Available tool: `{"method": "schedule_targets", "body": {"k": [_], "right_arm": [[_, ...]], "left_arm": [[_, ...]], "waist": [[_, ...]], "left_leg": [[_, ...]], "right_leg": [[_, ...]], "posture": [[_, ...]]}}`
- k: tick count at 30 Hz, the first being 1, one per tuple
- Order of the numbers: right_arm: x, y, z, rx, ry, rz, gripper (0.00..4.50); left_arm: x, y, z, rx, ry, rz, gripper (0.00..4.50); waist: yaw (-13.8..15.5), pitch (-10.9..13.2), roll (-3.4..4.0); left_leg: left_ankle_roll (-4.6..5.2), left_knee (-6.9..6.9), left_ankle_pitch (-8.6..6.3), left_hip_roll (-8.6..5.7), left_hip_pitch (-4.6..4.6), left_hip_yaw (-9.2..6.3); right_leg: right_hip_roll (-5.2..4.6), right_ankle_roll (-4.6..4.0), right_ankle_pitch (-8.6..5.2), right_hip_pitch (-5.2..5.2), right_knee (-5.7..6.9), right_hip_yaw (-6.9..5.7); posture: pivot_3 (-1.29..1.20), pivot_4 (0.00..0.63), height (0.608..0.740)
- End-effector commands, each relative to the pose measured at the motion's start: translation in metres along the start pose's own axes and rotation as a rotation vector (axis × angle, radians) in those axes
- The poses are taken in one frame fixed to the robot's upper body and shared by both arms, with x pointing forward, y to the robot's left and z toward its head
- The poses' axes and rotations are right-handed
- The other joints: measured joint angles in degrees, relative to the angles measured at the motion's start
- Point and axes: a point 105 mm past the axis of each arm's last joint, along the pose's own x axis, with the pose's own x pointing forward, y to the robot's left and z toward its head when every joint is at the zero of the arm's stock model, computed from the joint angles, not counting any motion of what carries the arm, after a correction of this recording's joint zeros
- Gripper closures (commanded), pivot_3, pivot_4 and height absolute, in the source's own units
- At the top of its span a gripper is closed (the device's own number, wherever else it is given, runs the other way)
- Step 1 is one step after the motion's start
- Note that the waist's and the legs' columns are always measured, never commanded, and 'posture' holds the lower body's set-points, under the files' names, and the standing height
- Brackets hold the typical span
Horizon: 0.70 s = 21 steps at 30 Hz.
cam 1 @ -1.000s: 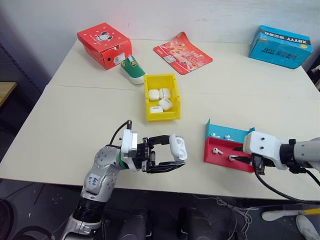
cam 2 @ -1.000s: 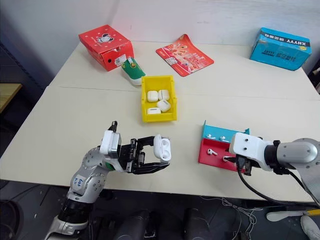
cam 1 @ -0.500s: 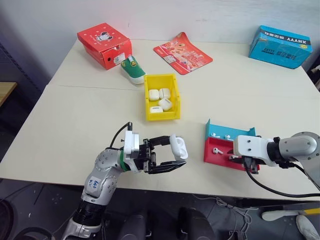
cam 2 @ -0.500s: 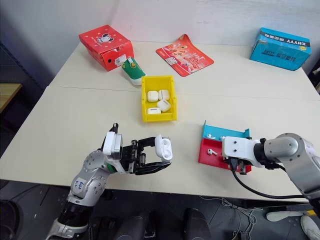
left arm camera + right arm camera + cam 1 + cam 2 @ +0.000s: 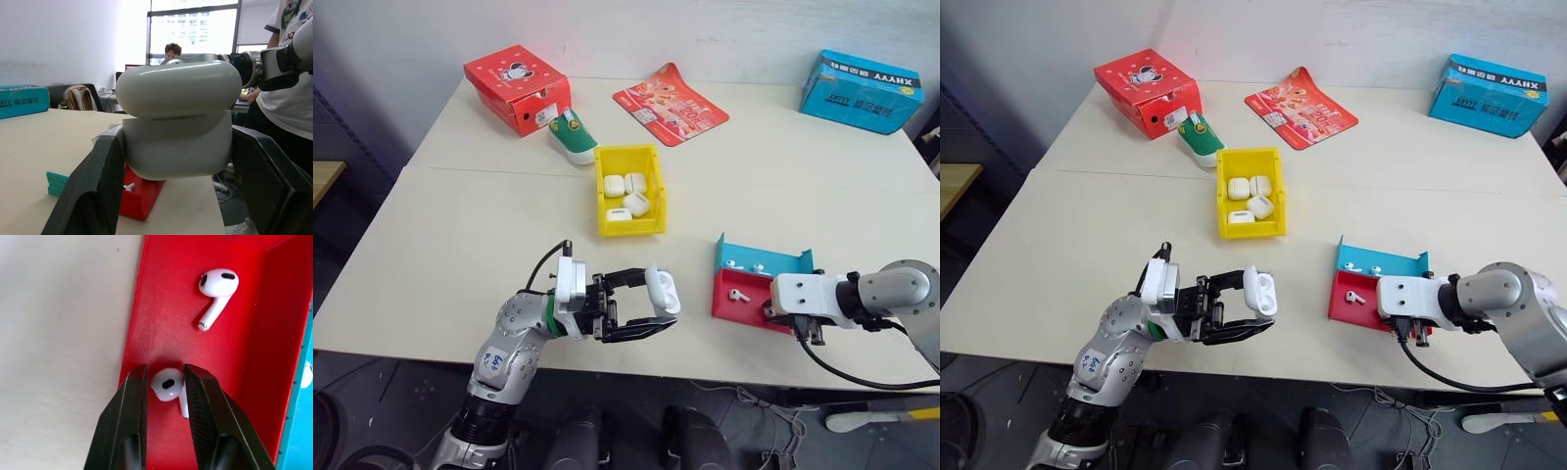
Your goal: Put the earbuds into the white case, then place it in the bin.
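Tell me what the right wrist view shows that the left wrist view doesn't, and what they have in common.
Right wrist view: the right gripper, its fingers on either side of one earbud in the red tray, with a second earbud lying loose further along. Left wrist view: the white case, lid open, clamped in the left gripper, plus a person seated in the background and a blue box. Shared: the red tray and the pale table.

Open table btwn yellow bin (image 5: 629, 223) & red-blue tray (image 5: 744, 304); tray's blue wall (image 5: 766, 259) blocks far side.
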Motion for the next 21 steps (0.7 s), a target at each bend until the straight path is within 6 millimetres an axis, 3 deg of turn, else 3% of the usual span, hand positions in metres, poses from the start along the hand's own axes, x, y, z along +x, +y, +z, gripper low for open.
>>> {"method": "schedule_targets", "body": {"k": [1,21], "right_arm": [[-0.004,-0.004,0.001,-0.07,0.008,0.004,3.38],[-0.002,-0.002,-0.009,-0.163,0.035,0.069,3.38]], "left_arm": [[0.003,-0.005,0.011,0.034,-0.032,-0.021,1.7],[0.002,-0.004,0.012,0.035,-0.032,-0.011,1.7]], "waist": [[0.01,0.0,0.0],[-0.01,0.0,0.0]], "left_leg": [[0.0,0.0,0.0,0.0,0.0,0.0],[-0.01,0.01,0.0,0.0,0.0,-0.01]], "right_leg": [[0.01,0.0,0.0,0.0,0.0,0.0],[0.0,0.0,0.0,0.0,0.0,-0.01]], "posture": [[0.0,0.15,0.74],[0.0,0.15,0.74]]}}
